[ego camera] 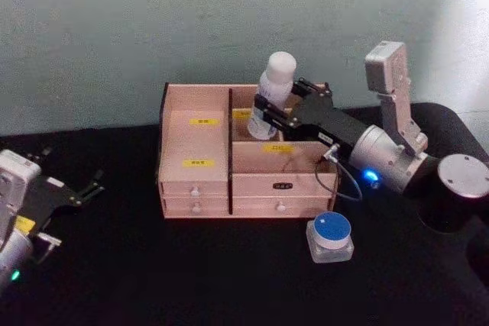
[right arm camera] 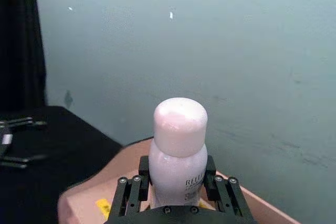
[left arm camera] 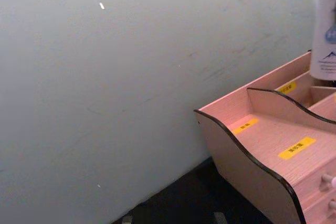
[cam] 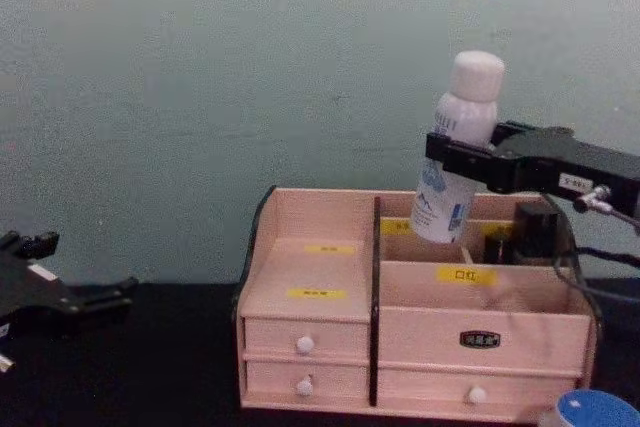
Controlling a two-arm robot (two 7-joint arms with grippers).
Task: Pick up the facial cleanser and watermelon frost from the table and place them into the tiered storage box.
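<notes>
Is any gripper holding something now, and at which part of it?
The right gripper holds the white facial cleanser bottle around its middle, below the cap. The left gripper holds nothing.

the head camera looks forward and down from above onto the black table (ego camera: pixel 191 280), with the tiered storage box (ego camera: pixel 176 143) mid-frame and the pale wall (ego camera: pixel 153 20) behind. the chest camera sits lower and faces the box's drawer fronts almost level. the left wrist camera looks from close by, past the box's left side panel, toward the wall. the right wrist camera looks along the right claw (right arm camera: pixel 177 184), very near the facial cleanser (right arm camera: pixel 178 145). all four views share box, cleanser and wall.
</notes>
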